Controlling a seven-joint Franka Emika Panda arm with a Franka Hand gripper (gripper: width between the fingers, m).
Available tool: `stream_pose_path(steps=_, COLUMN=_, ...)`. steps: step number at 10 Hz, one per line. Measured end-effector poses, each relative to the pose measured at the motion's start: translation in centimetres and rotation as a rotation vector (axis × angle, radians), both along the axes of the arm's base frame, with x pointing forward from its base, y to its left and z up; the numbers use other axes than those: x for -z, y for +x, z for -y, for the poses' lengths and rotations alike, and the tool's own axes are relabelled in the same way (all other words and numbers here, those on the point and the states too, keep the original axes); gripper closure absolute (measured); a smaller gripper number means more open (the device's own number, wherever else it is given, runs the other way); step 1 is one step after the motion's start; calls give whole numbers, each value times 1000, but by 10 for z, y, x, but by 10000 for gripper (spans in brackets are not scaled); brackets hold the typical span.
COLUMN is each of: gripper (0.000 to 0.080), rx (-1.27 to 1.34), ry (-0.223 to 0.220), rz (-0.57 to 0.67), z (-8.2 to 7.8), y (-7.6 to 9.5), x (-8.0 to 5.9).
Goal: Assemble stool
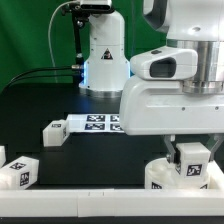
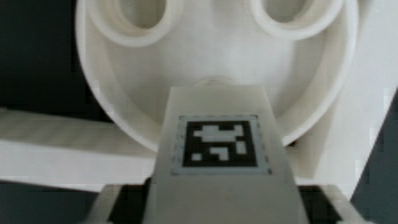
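Observation:
In the exterior view my gripper (image 1: 191, 150) is at the front right, shut on a blocky white stool leg (image 1: 193, 163) with a black-and-white tag. It holds the leg upright over the round white seat (image 1: 160, 178). In the wrist view the held leg (image 2: 217, 140) runs out from the gripper (image 2: 217, 203) and its far end meets the inside of the dish-like seat (image 2: 125, 90), just below two oval holes. Whether the leg is seated in the seat is hidden. A loose leg (image 1: 18, 171) lies at the front left, and another (image 1: 54, 131) lies next to the marker board.
The marker board (image 1: 97, 123) lies flat in the middle of the black table. A long white border rail (image 1: 80, 203) runs along the front edge. The robot's base (image 1: 104, 55) stands at the back, with cables trailing to the exterior view's left.

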State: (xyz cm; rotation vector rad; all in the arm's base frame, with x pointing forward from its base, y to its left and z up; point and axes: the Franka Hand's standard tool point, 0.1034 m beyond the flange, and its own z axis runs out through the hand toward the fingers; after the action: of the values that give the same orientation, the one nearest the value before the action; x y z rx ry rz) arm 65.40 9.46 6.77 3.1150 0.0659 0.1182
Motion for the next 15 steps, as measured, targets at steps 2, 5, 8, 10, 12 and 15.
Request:
stream_pose_path(steps=2, gripper=464, rx=419, ry=8, rz=24, z=13, y=0, x=0)
stream_pose_path(steps=5, gripper=463, rx=772, ry=55, rz=13, z=27, y=-4, x=2)
stream_pose_path(steps=8, gripper=463, rx=951, ry=53, rz=6, z=33, y=-7, x=2)
stream_pose_path(steps=10, gripper=463, rx=1286, ry=73, rz=21, z=42, y=-18, x=3)
stream_pose_path(steps=12, gripper=463, rx=1518, ry=99, rz=42, z=46, y=-27, x=4)
stream_pose_path(steps=15, gripper=463, rx=1751, ry=88, rz=77, z=45, y=-38, x=3)
